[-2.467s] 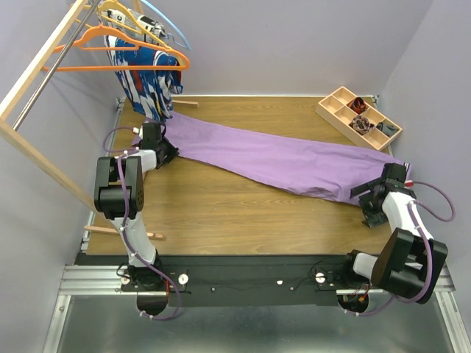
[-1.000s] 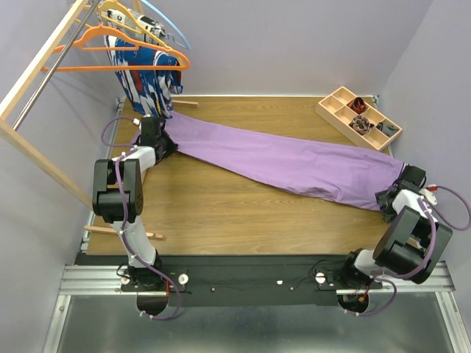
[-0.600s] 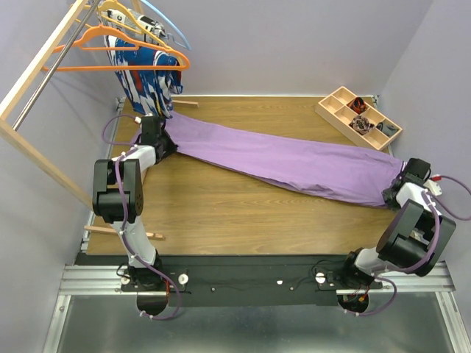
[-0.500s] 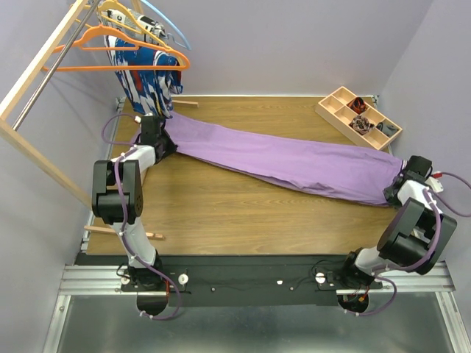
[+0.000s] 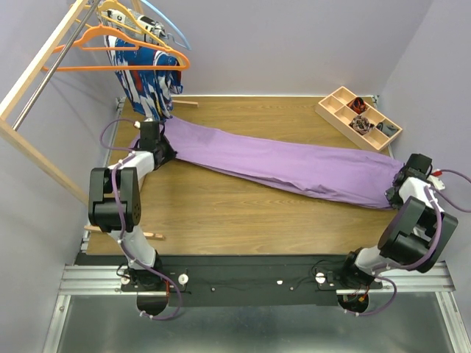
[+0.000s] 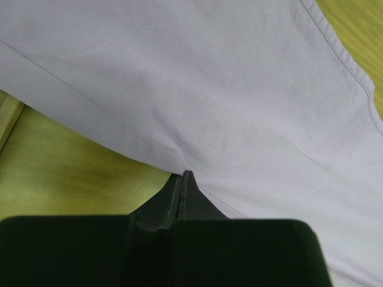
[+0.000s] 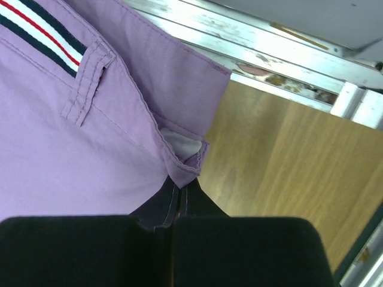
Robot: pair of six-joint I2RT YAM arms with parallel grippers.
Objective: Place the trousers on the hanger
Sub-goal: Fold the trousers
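The lilac trousers [image 5: 280,162] lie stretched across the wooden table from back left to the right edge. My left gripper [image 5: 158,145] is shut on the hem end; in the left wrist view its jaws [image 6: 184,174] pinch the fabric's [image 6: 209,89] edge. My right gripper [image 5: 404,184] is shut on the waistband end; in the right wrist view it [image 7: 187,179] holds a corner of the cloth [image 7: 90,149] below the striped band [image 7: 42,30]. The bright orange hanger [image 5: 132,55] hangs on the rail at the back left, apart from both grippers.
A blue, white and red garment [image 5: 143,81] hangs under the rail, next to a yellow hanger [image 5: 121,13] and a light blue hanger [image 5: 165,26]. A wooden compartment tray [image 5: 358,118] stands back right. The wooden rack [image 5: 33,81] slants along the left. A stick [image 5: 121,233] lies front left.
My right gripper has moved out to the waistband end and shut on it. The trousers now lie a bit straighter. My left gripper has kept its hold and shifted slightly.
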